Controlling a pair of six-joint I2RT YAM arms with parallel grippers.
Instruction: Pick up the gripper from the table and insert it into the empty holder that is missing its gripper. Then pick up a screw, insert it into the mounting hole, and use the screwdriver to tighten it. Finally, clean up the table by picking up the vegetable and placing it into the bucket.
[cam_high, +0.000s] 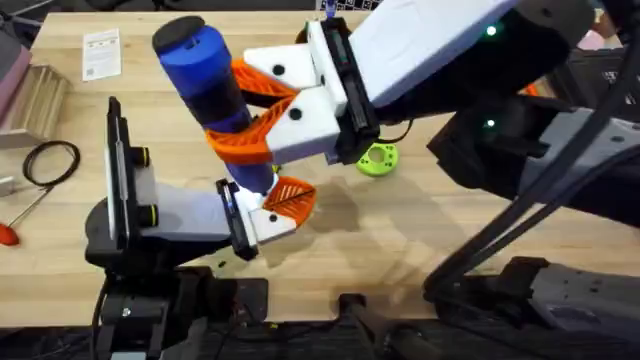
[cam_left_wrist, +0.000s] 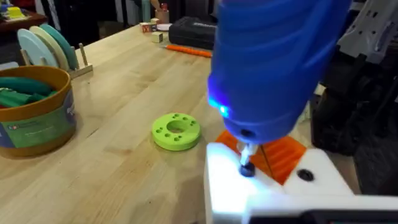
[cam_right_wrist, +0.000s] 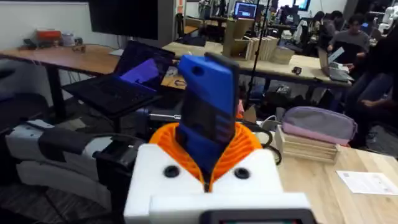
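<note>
My right gripper (cam_high: 235, 110) reaches across from the upper right and is shut on the blue screwdriver (cam_high: 205, 75), held upright between its orange pads (cam_right_wrist: 245, 146). The screwdriver (cam_left_wrist: 273, 68) has a blue light on, and its silver tip presses a dark screw (cam_left_wrist: 247, 168) into the white holder (cam_left_wrist: 227, 186) on my left gripper (cam_high: 272, 205). The orange ribbed gripper (cam_left_wrist: 283, 152) sits in that holder, beside the tip. The olive-brown bucket (cam_left_wrist: 37, 112) stands farther off on the table with green pieces inside. The vegetable is out of view.
A flat green holed disc (cam_high: 378, 158) lies just beyond the two grippers. A paper sheet (cam_high: 101, 52), a black cable loop (cam_high: 50, 162) and a red-handled tool (cam_high: 8, 232) lie at the table's left. A black case (cam_left_wrist: 196, 31) and an orange pen (cam_left_wrist: 186, 50) lie farther back.
</note>
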